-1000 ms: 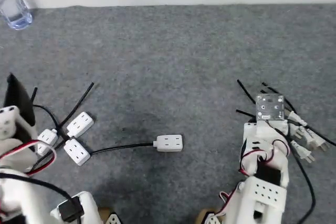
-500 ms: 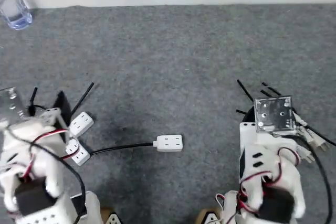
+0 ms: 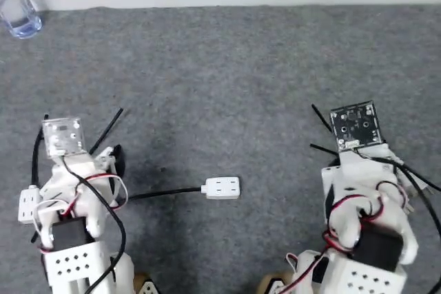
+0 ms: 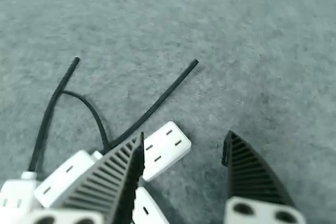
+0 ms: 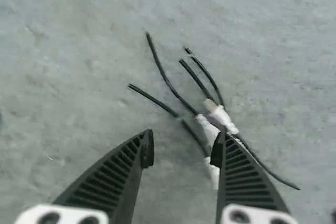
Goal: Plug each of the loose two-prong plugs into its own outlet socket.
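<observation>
This looks like the approach step, with no plug seated yet. The left hand [image 4: 184, 145] hangs with jaws part open over the cluster of sockets [image 4: 167, 149]. The right hand [image 5: 184, 142], also part open and empty, hovers over the loose plugs [image 5: 219, 115]. A lone socket [image 3: 222, 187] lies mid-surface [image 3: 227, 74]. Next, I judge, the right hand must drop and pinch one plug's body

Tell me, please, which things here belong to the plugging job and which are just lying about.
Job in hand:
cluster of outlet sockets
lone socket in the middle, on its cord
two-prong plugs

Lying about:
clear container at the far corner
</observation>
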